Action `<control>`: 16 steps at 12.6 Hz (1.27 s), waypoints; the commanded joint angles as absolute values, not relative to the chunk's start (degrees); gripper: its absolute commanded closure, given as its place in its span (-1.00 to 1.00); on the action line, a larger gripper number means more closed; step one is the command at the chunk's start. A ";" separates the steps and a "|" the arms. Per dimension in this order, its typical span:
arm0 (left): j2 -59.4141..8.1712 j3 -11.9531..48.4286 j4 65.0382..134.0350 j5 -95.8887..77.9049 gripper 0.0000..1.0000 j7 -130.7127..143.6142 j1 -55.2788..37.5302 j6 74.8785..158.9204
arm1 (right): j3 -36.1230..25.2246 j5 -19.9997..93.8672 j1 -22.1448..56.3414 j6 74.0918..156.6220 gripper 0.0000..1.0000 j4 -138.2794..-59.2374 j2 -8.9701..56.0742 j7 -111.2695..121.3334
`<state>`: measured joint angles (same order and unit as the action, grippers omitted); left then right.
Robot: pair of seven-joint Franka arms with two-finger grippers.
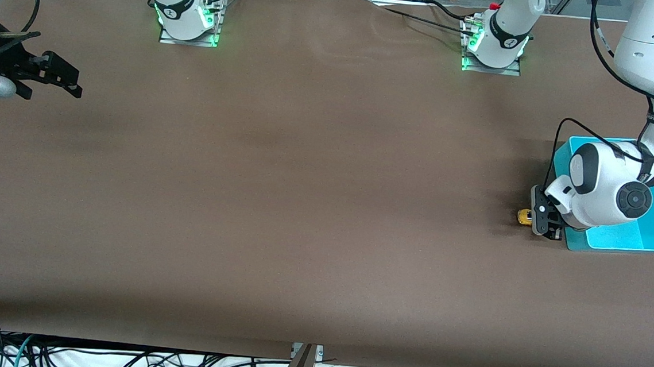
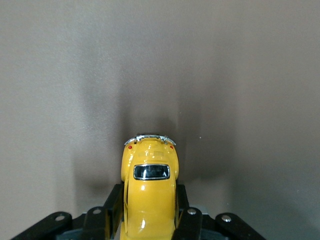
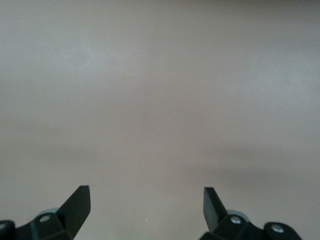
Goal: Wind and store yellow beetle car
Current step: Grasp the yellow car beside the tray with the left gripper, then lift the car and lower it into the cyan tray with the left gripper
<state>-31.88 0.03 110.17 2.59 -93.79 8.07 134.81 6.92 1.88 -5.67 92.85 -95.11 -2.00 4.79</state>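
The yellow beetle car [image 1: 525, 217] is tiny and bright yellow, beside the teal bin [image 1: 573, 244] at the left arm's end of the table. My left gripper [image 1: 544, 220] is low at the bin's corner and shut on the car. In the left wrist view the car [image 2: 149, 172] sits between the black fingers [image 2: 187, 220], which press its sides, with its chrome bumper pointing away. I cannot tell whether its wheels touch the table. My right gripper [image 1: 52, 75] waits open and empty over the right arm's end of the table; its wrist view [image 3: 146, 192] shows only bare table.
The teal bin is partly hidden under the left arm's wrist [image 1: 609, 186]. The brown table [image 1: 302, 205] spreads between the two arms. Cables hang along the table's edge nearest the front camera.
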 commanded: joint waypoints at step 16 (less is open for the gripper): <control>-30.31 -3.43 94.48 7.28 0.55 -105.55 20.82 102.55 | 6.86 -0.62 -5.71 91.14 -1.00 -93.60 -0.79 4.57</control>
<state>-27.68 -4.14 95.33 4.75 -103.29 19.31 99.96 6.85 0.07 -5.71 92.42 -95.10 -1.25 4.79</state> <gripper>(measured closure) 0.546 0.000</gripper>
